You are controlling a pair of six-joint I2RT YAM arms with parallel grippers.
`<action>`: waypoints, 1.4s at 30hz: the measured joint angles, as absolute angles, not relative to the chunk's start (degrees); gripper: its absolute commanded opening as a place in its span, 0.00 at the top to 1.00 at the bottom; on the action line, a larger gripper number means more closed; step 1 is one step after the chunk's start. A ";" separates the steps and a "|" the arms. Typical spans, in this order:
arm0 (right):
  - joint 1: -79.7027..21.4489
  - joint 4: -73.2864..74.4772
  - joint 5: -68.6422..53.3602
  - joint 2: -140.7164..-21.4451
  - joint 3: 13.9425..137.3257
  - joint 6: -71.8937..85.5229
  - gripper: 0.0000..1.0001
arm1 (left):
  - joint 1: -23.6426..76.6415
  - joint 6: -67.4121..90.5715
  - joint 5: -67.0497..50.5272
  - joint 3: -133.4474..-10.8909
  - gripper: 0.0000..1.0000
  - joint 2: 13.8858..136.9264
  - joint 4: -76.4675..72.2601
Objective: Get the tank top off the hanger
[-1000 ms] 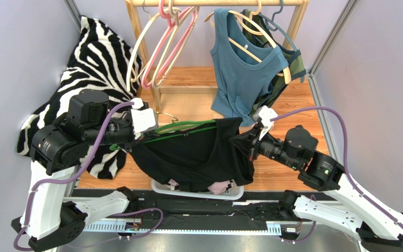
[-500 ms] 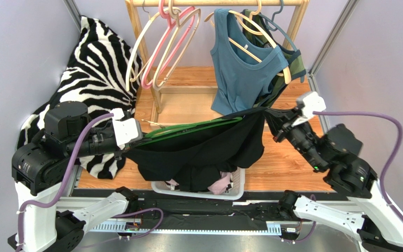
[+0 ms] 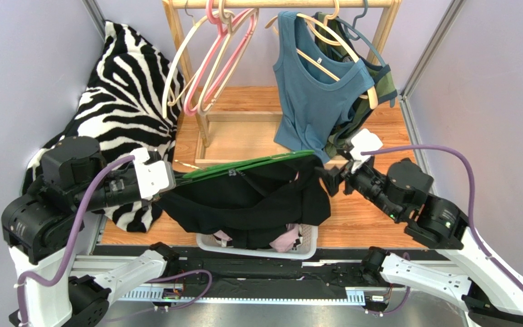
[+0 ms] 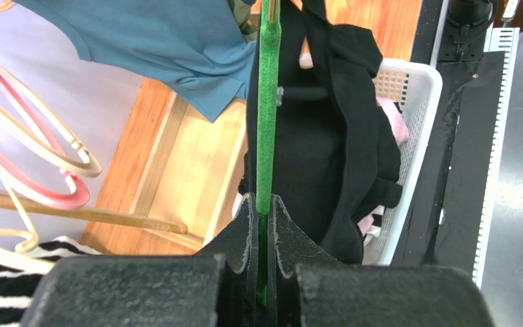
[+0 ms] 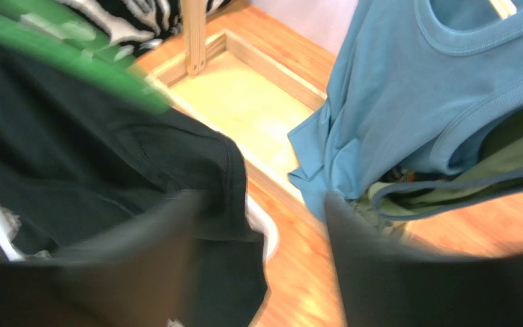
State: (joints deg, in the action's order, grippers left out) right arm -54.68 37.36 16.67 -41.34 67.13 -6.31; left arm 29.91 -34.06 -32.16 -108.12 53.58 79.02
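My left gripper [image 3: 173, 178] [image 4: 263, 204] is shut on one end of the green hanger [image 3: 244, 167] [image 4: 267, 102], which it holds out level to the right. The black tank top [image 3: 257, 201] [image 4: 312, 157] [image 5: 73, 157] droops from the hanger and sags into the white basket [image 3: 310, 240] below. Just right of the top's edge, my right gripper [image 3: 330, 178] [image 5: 263, 201] is open, blurred, with floor showing between its fingers.
A wooden rack [image 3: 285, 3] at the back carries a blue tank top [image 3: 315, 88] [image 5: 407, 88] over a green garment, plus several empty hangers [image 3: 206, 61]. A zebra-print cloth [image 3: 121, 82] lies at the left. Grey walls close both sides.
The right gripper stretched the black top out to the right, then opened and let it go. The top has dropped back over the basket. The left arm drew the hanger slightly left.
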 measured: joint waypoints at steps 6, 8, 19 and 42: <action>-54.68 41.47 10.13 -34.59 69.30 -10.04 0.00 | 31.00 -35.11 -32.75 -108.49 1.00 59.46 79.00; -54.68 41.41 7.81 -33.63 72.29 -12.08 0.00 | 32.80 -35.51 -32.45 -108.99 1.00 61.67 79.13; -54.68 42.63 -9.56 -48.97 85.73 -20.23 0.09 | 40.40 -38.41 -33.61 -111.94 1.00 66.98 78.87; -54.68 54.76 -17.89 -53.63 88.86 -22.55 0.65 | 45.45 -40.23 -32.73 -114.15 1.00 71.46 78.87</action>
